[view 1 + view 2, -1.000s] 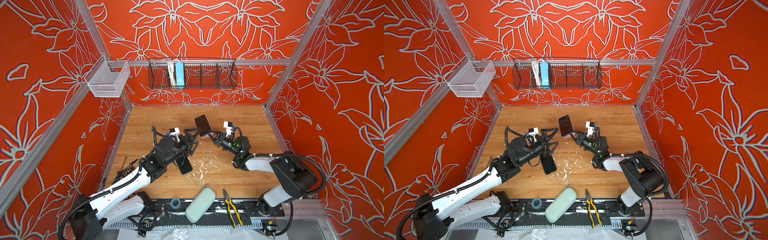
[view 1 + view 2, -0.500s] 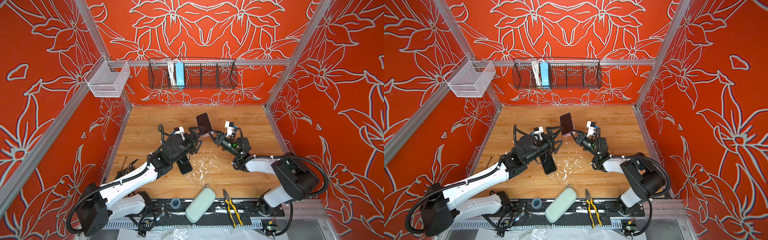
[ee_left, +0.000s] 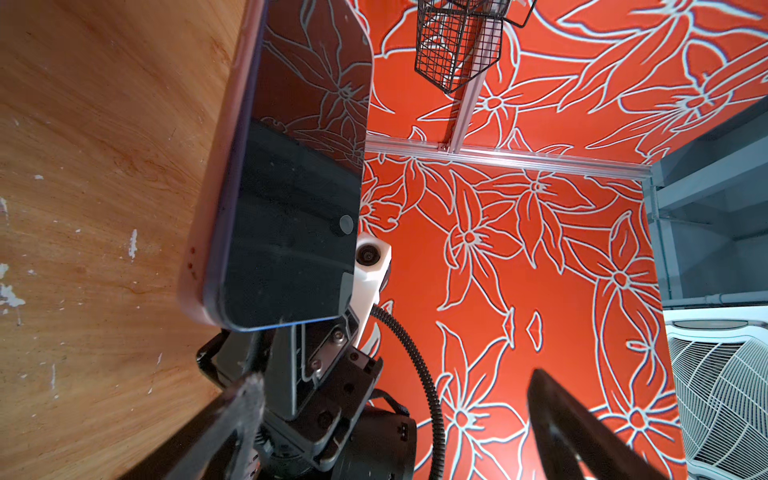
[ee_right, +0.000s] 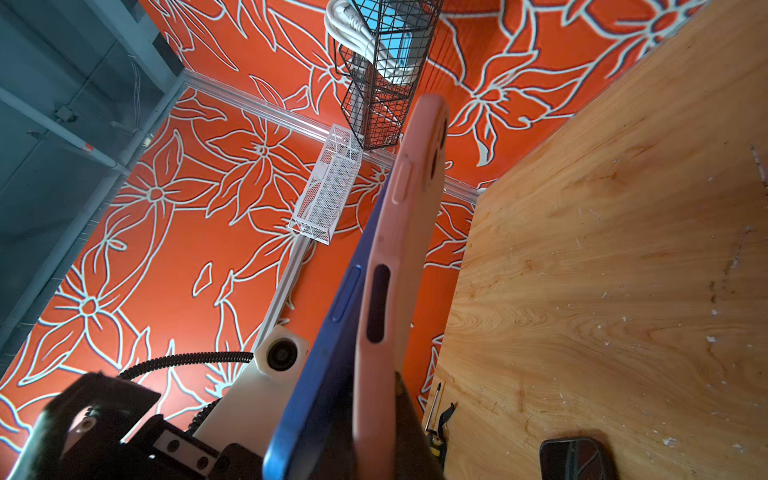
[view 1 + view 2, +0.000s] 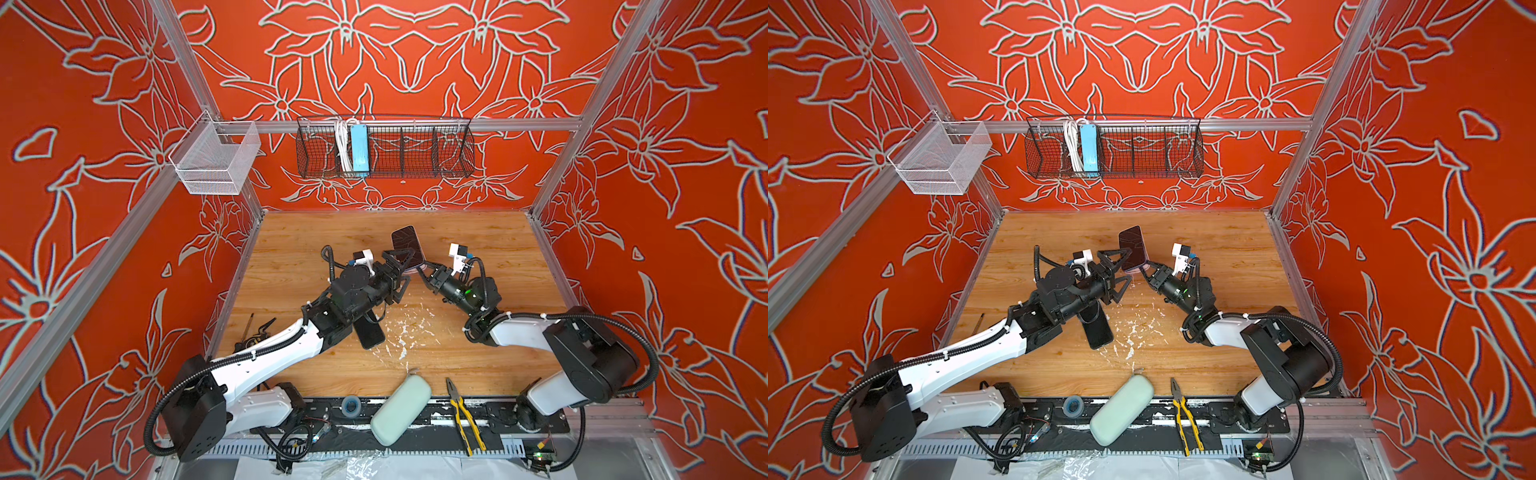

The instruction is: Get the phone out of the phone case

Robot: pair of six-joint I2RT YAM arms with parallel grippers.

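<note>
Where both top views give the phone (image 5: 407, 245) only as a dark slab held off the wood-grain worktop (image 5: 478, 232) at centre frame, we log more from the wrist views.

- Right wrist view: the blue metallic phone edge stands apart from the phone case (image 4: 386, 249) at the near end and sits closer at the far end.
- Case: matte pink, soft-looking, rounded corners, oval side cut-out.
- Left wrist view: glossy black glass mirroring the wall's flowers, with a pink rim beside it.
- Right tool (image 5: 423, 269): pressed together, pinching the case's lower end.
- Left tool (image 5: 405, 268): spread wide, flanking the phone's lower end; we cannot tell contact.
- Second handset (image 5: 370, 332): dark, flat on the white-flecked worktop, lower centre.
</note>
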